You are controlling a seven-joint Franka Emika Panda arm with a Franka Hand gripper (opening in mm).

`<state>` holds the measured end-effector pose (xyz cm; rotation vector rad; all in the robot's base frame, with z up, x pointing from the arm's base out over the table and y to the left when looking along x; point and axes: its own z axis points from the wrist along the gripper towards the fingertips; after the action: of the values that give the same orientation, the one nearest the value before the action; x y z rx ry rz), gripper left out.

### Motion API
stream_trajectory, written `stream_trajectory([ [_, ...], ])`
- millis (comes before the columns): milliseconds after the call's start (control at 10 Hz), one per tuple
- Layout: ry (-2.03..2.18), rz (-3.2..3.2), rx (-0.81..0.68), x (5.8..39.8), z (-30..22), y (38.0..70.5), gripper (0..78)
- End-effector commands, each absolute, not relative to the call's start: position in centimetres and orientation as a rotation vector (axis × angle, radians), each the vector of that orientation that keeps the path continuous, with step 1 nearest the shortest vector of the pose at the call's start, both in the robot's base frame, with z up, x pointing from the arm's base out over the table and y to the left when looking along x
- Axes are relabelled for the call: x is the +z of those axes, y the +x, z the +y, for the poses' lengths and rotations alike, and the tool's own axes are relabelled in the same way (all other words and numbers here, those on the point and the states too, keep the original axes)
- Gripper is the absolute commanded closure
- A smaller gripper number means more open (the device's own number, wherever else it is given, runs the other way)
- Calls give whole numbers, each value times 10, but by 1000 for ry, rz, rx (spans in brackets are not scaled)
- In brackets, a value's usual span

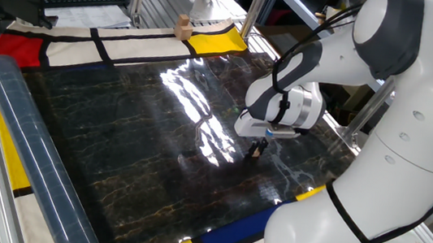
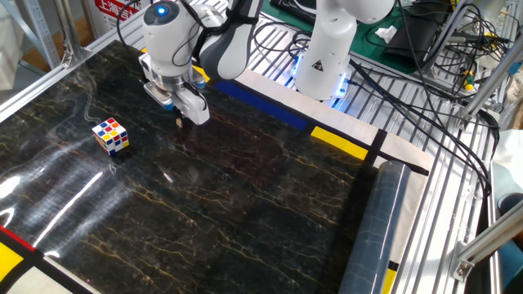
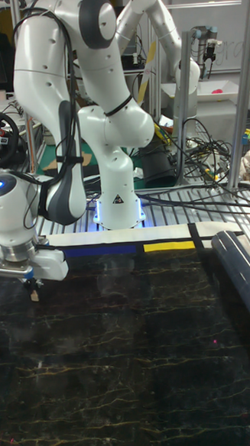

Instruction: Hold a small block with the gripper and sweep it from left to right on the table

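In the other fixed view a puzzle cube (image 2: 110,135) sits on the black table (image 2: 245,212) at the left, well apart from the arm; just right of it the claw (image 2: 179,123) points straight down from the white arm (image 2: 176,37), its tip at the table, fingers closed on the block (image 2: 179,124), a tiny tan speck between them; further right a grey roll (image 2: 377,220) lies along the table's edge.

In one fixed view the roll (image 1: 30,145) runs down the left side; a taller wooden block (image 1: 182,26) stands on the white panel at the far edge, well apart from the arm; the claw (image 1: 256,150) hangs right of centre, its dark fingers low over the glossy table (image 1: 116,143); the block is too small to make out here.

In the tall fixed view the claw (image 3: 33,287) is at the left edge, low on the table (image 3: 147,359), with the block (image 3: 35,295) showing tan at its tip; the roll (image 3: 243,278) lies at the right.
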<state>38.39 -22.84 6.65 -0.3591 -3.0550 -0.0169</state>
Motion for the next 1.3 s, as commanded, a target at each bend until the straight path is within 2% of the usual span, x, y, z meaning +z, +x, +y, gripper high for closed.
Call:
stream_trajectory([
  [100, -356, -3056, -25, 69, -227, 384, 764],
  [700, -363, -3052, 24, 65, -231, 383, 764],
  [1300, -317, -2986, -30, 66, -229, 382, 764],
])
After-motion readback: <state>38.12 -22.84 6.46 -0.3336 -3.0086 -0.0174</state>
